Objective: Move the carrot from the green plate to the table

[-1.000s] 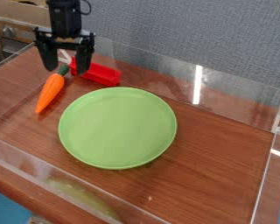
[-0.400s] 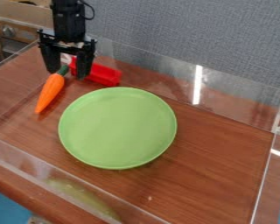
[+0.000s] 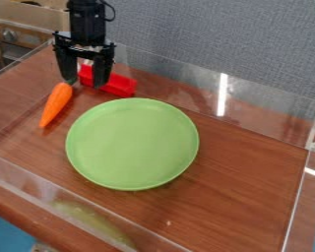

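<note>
The orange carrot (image 3: pixel 55 104) lies on the reddish-brown table (image 3: pixel 239 187), just left of the light-green plate (image 3: pixel 131 144), its dark green top pointing toward the back. Nothing lies on the plate. My gripper (image 3: pixel 88 79) hangs pointing down behind and to the right of the carrot, above the carrot's top end and the red block. Its black fingers (image 3: pixel 66 69) stand apart, open, with nothing held between them.
A red rectangular block (image 3: pixel 111 83) sits right behind the plate, partly behind my gripper. Low clear acrylic walls (image 3: pixel 226 94) border the table on all sides. A blue-grey fabric panel stands at the back.
My gripper has shifted a little to the right, away from the carrot's top and toward the red block, and has rolled slightly. The carrot and plate have not moved.
</note>
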{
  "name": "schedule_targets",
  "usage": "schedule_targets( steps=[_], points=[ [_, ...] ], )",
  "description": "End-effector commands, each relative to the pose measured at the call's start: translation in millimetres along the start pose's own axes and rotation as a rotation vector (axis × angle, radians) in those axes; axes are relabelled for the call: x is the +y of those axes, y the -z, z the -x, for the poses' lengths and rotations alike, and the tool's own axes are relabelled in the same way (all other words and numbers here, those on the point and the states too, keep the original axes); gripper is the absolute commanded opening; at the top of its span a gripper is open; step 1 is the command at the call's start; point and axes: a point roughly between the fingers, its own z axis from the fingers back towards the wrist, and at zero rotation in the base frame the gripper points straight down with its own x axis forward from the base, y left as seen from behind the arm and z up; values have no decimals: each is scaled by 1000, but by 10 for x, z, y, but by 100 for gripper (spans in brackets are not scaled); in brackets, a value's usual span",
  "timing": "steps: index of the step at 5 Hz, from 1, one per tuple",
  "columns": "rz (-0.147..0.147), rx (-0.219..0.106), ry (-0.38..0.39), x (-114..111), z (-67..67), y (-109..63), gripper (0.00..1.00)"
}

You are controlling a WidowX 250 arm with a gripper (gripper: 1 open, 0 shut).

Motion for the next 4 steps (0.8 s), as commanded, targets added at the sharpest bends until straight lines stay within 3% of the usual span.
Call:
schedule_targets(
  steps=[1, 3, 4],
  points=[
    [-32, -50, -30, -72, -93, -125, 100],
    [-15, -39, -134, -80, -171, 7, 100],
    [-14, -39, -153, 0, -132, -126, 100]
  ],
)
